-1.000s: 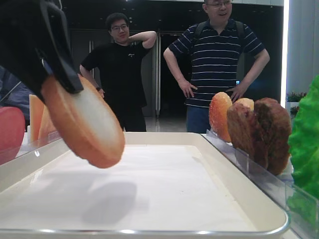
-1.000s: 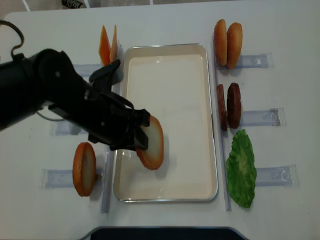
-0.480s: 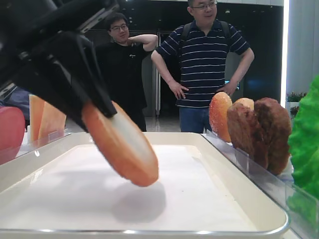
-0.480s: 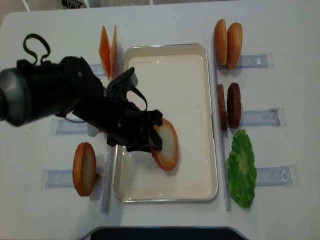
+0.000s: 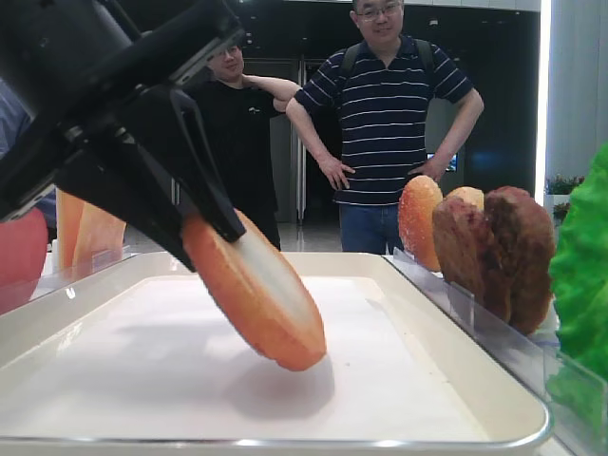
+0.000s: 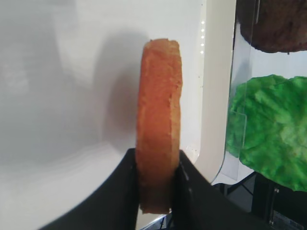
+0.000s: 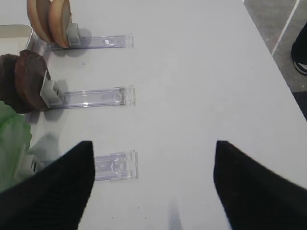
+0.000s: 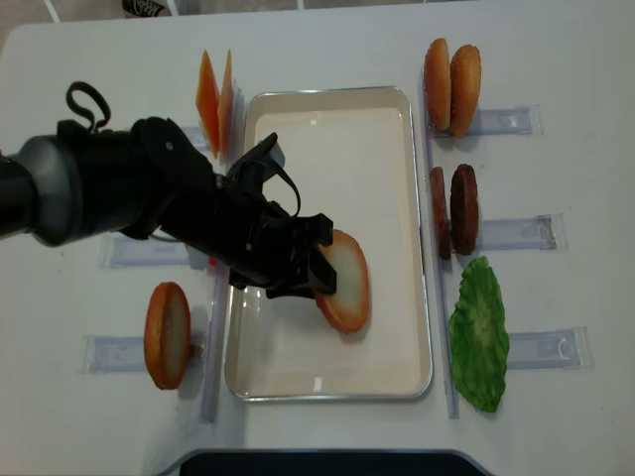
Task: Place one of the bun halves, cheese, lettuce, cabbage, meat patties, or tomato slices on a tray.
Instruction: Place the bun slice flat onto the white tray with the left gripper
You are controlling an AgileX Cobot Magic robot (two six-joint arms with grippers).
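My left gripper (image 8: 316, 273) is shut on a bun half (image 8: 345, 281), an orange disc with a pale face. It is held tilted on edge over the white tray (image 8: 417, 198), right of its middle. In the low exterior view the bun half's (image 5: 256, 294) lower edge is at or just above the tray's liner (image 5: 114, 361). The left wrist view shows both fingers pressed against the bun half's (image 6: 159, 120) flat sides. My right gripper (image 7: 151, 191) is open with nothing between its fingers, over bare table right of the clear holders.
Two more bun halves (image 8: 451, 72), meat patties (image 8: 453, 210) and lettuce (image 8: 479, 332) stand in clear holders right of the tray. Cheese (image 8: 214, 89) and another bun half (image 8: 167, 334) are on its left. A red tomato slice (image 5: 19, 256) shows at far left. Two people (image 5: 385, 114) stand behind the table.
My left gripper has carried the bun half rightward from the tray's left edge toward its middle and lowered it close to the liner. The right gripper shows no earlier frame.
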